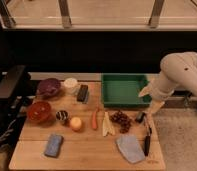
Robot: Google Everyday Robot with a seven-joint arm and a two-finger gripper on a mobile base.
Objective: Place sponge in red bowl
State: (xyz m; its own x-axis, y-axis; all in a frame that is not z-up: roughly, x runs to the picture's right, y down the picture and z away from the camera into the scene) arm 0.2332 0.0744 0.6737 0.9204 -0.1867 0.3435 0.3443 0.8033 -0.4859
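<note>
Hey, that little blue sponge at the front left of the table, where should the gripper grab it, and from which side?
Probably from straight above, pinching the sponge across its short width at mid-length. It lies flat with both long sides free and nothing touching it. The gripper hangs far off, just right of the green tray.

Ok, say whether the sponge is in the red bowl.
Out: sponge lies on the board, apart from the red bowl; gripper hangs beside the green tray.

No legible text, label, brand or number on any object. Gripper point(154, 106) at right, just beside green tray point(122, 91) right rim.
</note>
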